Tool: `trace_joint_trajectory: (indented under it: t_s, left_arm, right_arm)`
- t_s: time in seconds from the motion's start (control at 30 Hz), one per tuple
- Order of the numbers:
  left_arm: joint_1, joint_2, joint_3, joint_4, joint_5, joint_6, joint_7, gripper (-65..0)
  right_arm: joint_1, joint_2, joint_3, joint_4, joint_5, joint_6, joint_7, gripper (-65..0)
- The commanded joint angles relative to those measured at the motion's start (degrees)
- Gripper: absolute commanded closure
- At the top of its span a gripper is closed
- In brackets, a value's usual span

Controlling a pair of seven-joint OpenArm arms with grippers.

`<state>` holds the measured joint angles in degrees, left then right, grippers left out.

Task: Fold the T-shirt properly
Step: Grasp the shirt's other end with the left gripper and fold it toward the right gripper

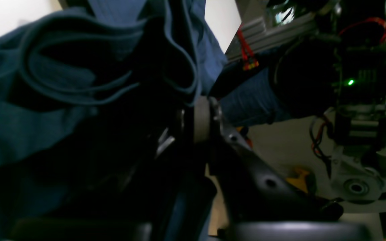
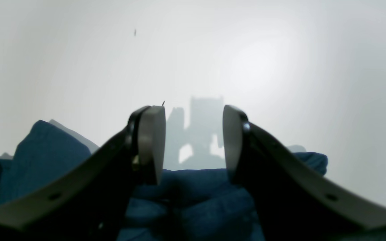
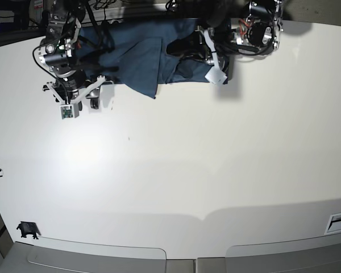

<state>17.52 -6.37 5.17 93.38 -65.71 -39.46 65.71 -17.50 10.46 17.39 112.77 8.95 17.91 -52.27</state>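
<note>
While T-shirt (image 3: 142, 57) lies bunched at far edge of surface (image 3: 176, 170), right gripper (image 2: 193, 140) jaws released, empty, well above cloth. Left gripper (image 1: 199, 120) buried in folds; jaws closed. Risk: pull on bunched layers drags whole heap, ruins fold.

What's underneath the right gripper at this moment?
The right gripper has its jaws apart, above the edge of the teal-blue T-shirt, with bare white table beyond. The fingertips are clear of the cloth, and the cloth hides the table under it.
</note>
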Motion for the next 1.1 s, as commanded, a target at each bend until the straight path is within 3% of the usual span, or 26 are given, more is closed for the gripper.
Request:
trace_joint_trajectory:
  t_s: [0.0, 0.1, 0.2, 0.43, 0.5, 0.57, 0.7, 0.8, 0.93, 1.07]
  left_arm:
    - [-0.59, 0.02, 0.11, 1.11, -1.77, -0.54, -2.36, -11.7]
    - [-0.72, 0.55, 0.13, 1.11, -1.36, -0.54, -4.81, -19.4]
    - [-0.72, 1.7, 0.2, 1.11, 1.6, -0.54, -6.25, -19.4]
    - [-1.92, 1.68, -0.07, 1.49, 1.2, -0.54, -6.73, -19.4]
    - [-2.47, 1.57, -1.11, 2.6, 1.51, -0.54, -4.74, -15.6]
    - [-2.78, 1.55, -2.8, 4.37, 4.07, -0.54, -2.89, -0.9]
    - [-2.32, 1.22, -7.13, 9.22, 8.92, -0.54, 0.31, 0.0]
    - [-1.14, -0.68, -8.15, 10.93, 15.12, -0.54, -0.83, 0.0]
    - [0.74, -1.29, -6.36, 10.23, 22.75, 1.64, -4.09, 0.0]
    - [0.5, -1.27, -0.92, 9.6, 25.88, 4.39, -6.6, 0.0]
  right_arm:
    - [0.35, 0.48, 0.26, 1.11, 0.22, -0.35, 1.51, -26.0]
    - [0.35, 0.48, 0.26, 1.11, 0.24, -0.35, 1.53, -26.0]
    - [0.35, 0.48, 0.26, 1.11, 0.46, -0.35, 1.57, -26.0]
    - [0.35, 0.5, 0.26, 1.11, 0.81, -0.33, 1.75, -26.1]
    - [0.35, 0.5, 0.26, 1.11, 0.81, -0.33, 1.73, -26.0]
    - [0.35, 0.5, 0.26, 1.11, 0.72, -0.33, 1.7, -26.0]
    - [0.35, 0.48, 0.26, 1.11, 0.59, -0.33, 1.73, -26.0]
    - [0.35, 0.5, 0.26, 1.11, 0.61, -0.35, 1.75, -26.1]
    - [0.35, 0.48, 0.26, 1.11, 0.63, -0.35, 1.99, -26.0]
    - [0.35, 0.48, 0.26, 1.11, 0.63, -0.35, 2.05, -26.0]
